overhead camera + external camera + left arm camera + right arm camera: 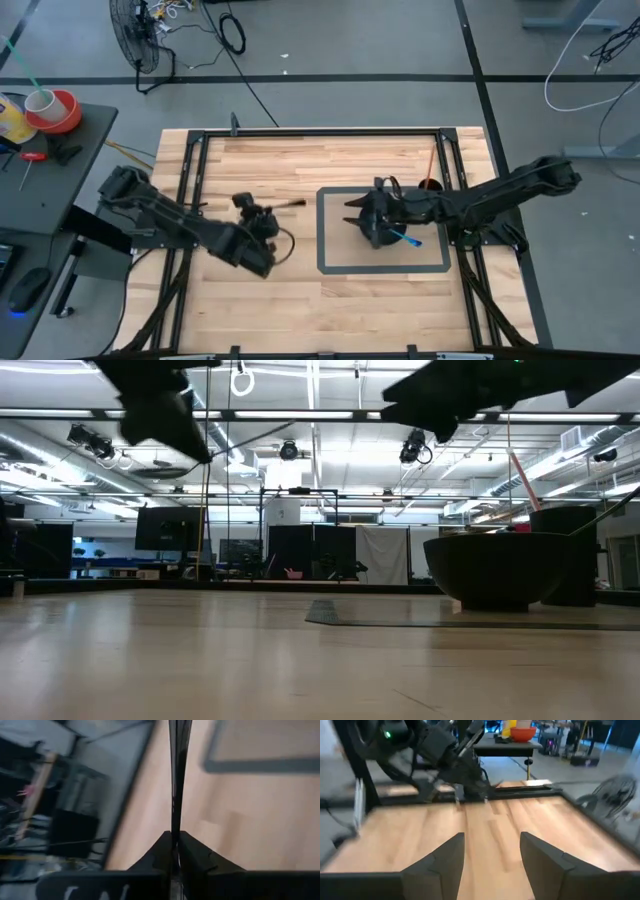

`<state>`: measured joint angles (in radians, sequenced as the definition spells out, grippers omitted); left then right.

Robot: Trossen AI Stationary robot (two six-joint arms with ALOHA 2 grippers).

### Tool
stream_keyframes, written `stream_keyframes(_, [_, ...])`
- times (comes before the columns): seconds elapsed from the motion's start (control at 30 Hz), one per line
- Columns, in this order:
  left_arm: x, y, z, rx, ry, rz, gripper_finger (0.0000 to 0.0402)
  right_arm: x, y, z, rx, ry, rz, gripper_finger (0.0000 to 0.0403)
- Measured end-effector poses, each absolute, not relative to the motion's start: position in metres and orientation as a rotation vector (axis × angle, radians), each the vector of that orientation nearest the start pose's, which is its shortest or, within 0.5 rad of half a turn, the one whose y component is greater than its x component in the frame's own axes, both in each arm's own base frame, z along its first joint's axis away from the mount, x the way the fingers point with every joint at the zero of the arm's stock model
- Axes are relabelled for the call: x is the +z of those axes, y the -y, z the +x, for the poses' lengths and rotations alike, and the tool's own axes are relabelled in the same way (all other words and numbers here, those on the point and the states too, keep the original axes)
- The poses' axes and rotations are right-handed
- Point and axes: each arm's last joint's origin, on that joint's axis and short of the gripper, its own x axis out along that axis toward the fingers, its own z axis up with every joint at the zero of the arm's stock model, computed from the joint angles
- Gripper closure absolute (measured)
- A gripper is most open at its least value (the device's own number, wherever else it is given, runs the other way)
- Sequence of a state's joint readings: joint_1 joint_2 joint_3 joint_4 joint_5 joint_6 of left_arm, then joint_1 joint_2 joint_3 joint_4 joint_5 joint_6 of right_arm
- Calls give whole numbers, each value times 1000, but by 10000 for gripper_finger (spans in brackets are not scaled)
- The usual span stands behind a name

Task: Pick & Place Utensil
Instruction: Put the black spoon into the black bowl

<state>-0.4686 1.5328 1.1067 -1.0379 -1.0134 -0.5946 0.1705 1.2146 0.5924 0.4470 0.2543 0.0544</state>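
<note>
Right tool fingers apart above wood table, left arm opp.

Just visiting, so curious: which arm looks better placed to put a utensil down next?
Likely the left: its pincer is shut on a thin dark utensil, near the dark-bordered mat. The right pincer is open and holds nothing.

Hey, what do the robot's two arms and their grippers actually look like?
Both arms are black and jointed. The left arm has a cable looping near its wrist. The right gripper has two broad, dark grey wedge-shaped fingers. The left gripper shows slim black fingers above faint white lettering.
</note>
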Motion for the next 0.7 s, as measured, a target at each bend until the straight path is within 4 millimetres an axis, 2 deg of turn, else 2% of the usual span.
stream_keyframes(0.13, [246,73,254,861,-819,480,378,234,-39,275,-113,-140,159,208])
stream_keyframes(0.27, [248,51,267,970,-748,392,381,225,-36,300,-237,-93,274,208])
stream_keyframes(0.37, [248,39,281,992,-706,290,381,221,-27,316,-307,-77,446,208])
stream_keyframes(0.5, [252,27,297,938,-651,148,381,223,-11,324,-325,-65,550,208])
stream_keyframes(0.7, [258,23,309,876,-568,15,384,238,11,322,-362,43,571,208])
